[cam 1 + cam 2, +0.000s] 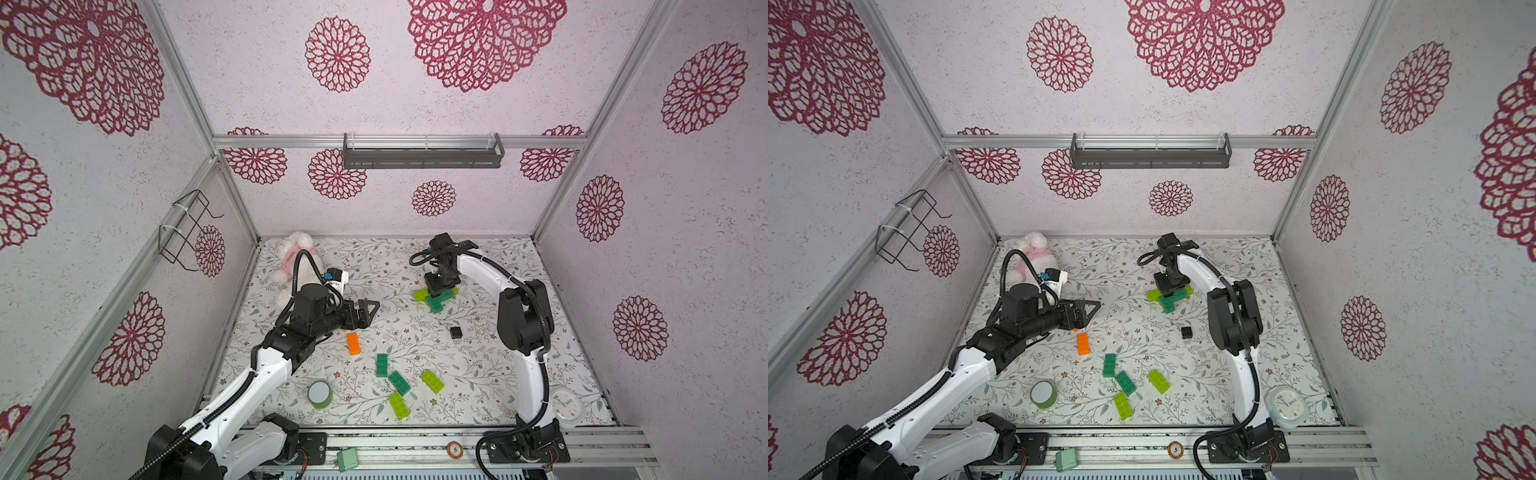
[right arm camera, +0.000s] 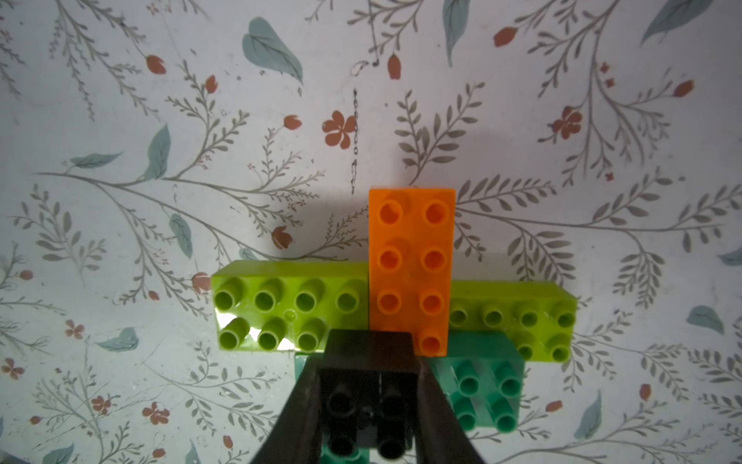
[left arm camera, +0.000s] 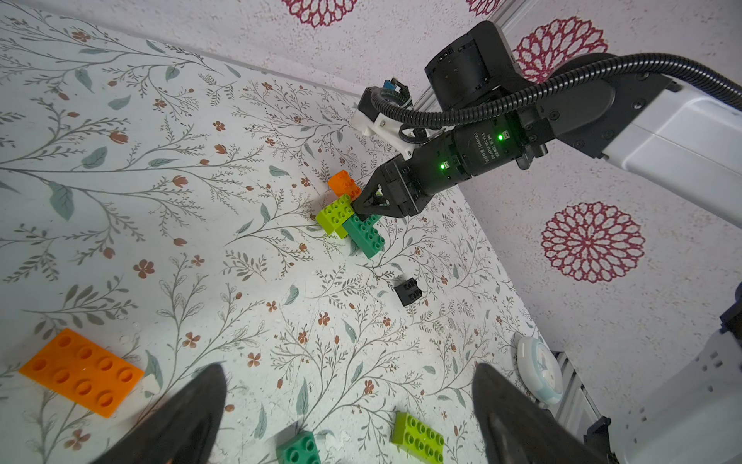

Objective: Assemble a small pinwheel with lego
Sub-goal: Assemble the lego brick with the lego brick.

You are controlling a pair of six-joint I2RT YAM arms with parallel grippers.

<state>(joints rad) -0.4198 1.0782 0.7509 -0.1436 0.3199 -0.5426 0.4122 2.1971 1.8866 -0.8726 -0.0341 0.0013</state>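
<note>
Between my right fingers (image 2: 305, 413) sits a black brick (image 2: 367, 353) — pinched on two sides, studs facing the wrist cam. Right gripper (image 2: 371, 405) points down at the mat (image 1: 478, 374), w/ the black brick over the middle of the build (image 1: 436, 301). An orange brick (image 2: 411, 261) reaches out from it, w/ a lime brick (image 2: 281, 305) to one side and a 2nd lime brick (image 2: 534, 317) opposite. A dark green brick (image 2: 482, 381) shows from under it. Can't tell if the black brick is pressed home.

Build lies toward the back of the mat, just right of centre, in both top views. Spare black brick (image 1: 456, 332) is near it, not touching.

Left gripper (image 3: 349, 373) — fingers (image 3: 180, 422) spread wide, nothing between them, above the mat, aimed toward the build. Loose orange brick (image 1: 353, 344) lies near it.

Farther front, mid-mat: loose green brick (image 1: 382, 365) w/ 2nd loose green brick (image 1: 399, 382) just beside. Loose lime brick (image 1: 432, 381) and 2nd loose lime brick (image 1: 398, 405) are close by.

Tape roll (image 1: 319, 394) front left, clock (image 1: 565, 405) front right by my right arm, plush (image 1: 295, 253) far left corner.
</note>
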